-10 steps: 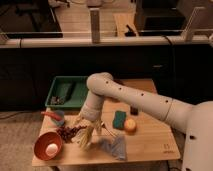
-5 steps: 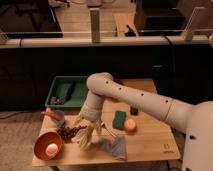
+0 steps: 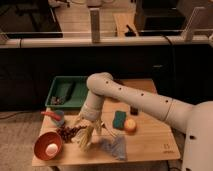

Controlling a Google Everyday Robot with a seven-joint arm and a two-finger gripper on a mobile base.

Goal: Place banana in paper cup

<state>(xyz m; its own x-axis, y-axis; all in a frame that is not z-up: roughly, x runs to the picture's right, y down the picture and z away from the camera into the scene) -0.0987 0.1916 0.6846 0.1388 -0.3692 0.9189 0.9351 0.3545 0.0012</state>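
My gripper (image 3: 90, 124) is low over the front left part of the wooden table (image 3: 150, 137), at the end of the white arm that reaches in from the right. The banana (image 3: 89, 134) is a pale-yellow strip right under the gripper, slanting down and left. Its lower end meets a small whitish shape at the table's front that looks like the paper cup (image 3: 84, 144). I cannot tell whether the banana is inside the cup or only against it. The gripper hides the banana's upper end.
An orange-red bowl (image 3: 42, 150) with a pale round thing in it sits front left. Near it are a blue-teal cup (image 3: 59, 119), dark grapes (image 3: 69, 132), a green bin (image 3: 67, 92), a green sponge (image 3: 120, 119), an orange fruit (image 3: 130, 125) and a blue cloth (image 3: 116, 148).
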